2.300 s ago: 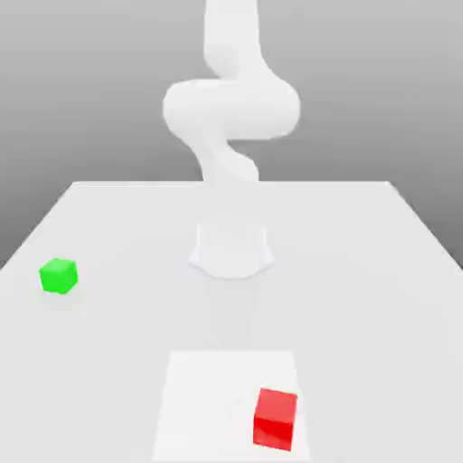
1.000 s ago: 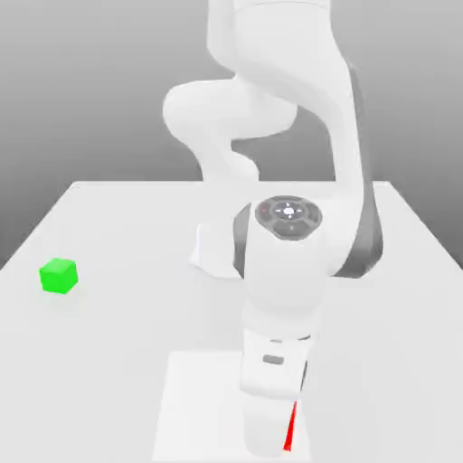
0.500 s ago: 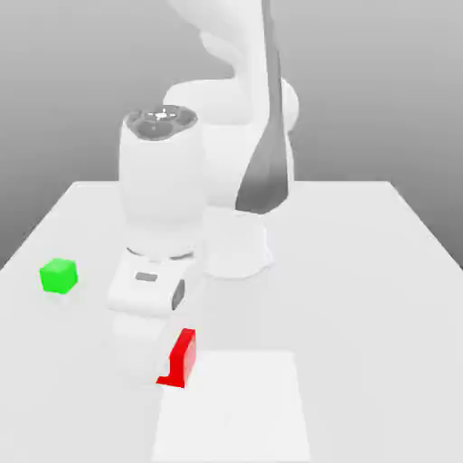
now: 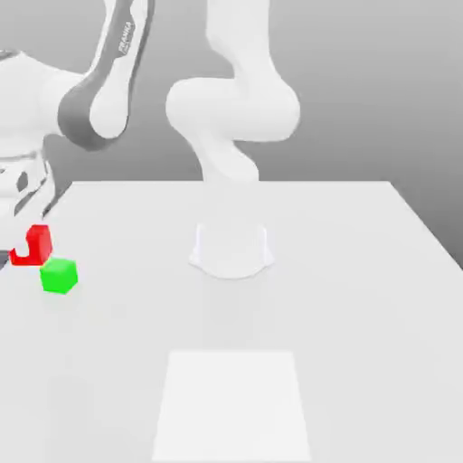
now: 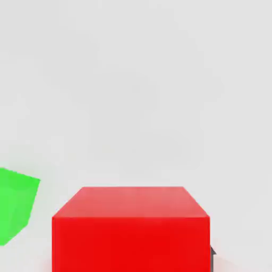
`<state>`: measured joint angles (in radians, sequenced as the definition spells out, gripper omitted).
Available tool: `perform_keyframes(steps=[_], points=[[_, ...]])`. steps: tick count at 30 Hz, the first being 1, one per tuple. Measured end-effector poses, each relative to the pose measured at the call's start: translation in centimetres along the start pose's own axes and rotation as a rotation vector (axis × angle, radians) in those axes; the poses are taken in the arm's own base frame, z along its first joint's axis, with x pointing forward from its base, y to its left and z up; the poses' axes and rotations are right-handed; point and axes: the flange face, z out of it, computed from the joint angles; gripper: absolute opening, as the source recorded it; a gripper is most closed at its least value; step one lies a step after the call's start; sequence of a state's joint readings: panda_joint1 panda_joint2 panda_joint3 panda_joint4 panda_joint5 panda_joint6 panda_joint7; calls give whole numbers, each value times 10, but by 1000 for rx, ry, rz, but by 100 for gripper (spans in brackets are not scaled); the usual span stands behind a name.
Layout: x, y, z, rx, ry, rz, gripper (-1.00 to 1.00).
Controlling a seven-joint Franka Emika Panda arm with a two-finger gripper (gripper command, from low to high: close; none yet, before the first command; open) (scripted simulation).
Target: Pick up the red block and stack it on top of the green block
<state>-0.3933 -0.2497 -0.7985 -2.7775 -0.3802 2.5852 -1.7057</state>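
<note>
Red block [image 4: 37,244], smooth plain cube, rides clamped in the claw [image 4: 20,251] at the exterior view's far left, lifted just above and beside the green block [image 4: 59,276] on the matte white counter [image 4: 344,298]. Probably light, rigid, slick-faced; flat opposite sides are the sensible grip. Green block is the same shape, glossy.

One red block [image 4: 36,245], one green block [image 4: 59,276], and one table [image 4: 344,271].
</note>
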Motion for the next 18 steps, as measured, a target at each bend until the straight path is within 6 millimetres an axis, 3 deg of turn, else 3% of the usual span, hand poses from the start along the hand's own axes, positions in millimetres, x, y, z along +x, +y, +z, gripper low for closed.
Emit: perform_keyframes(steps=[4, 12, 16, 17, 18], points=[[-47, -44, 19, 5, 21, -61, -100], [-51, -47, 59, -2, 29, -74, -100], [-51, -47, 59, -2, 30, -74, -100], [-51, -47, 59, -2, 30, -74, 100], [-51, -47, 59, -2, 30, -74, 100]])
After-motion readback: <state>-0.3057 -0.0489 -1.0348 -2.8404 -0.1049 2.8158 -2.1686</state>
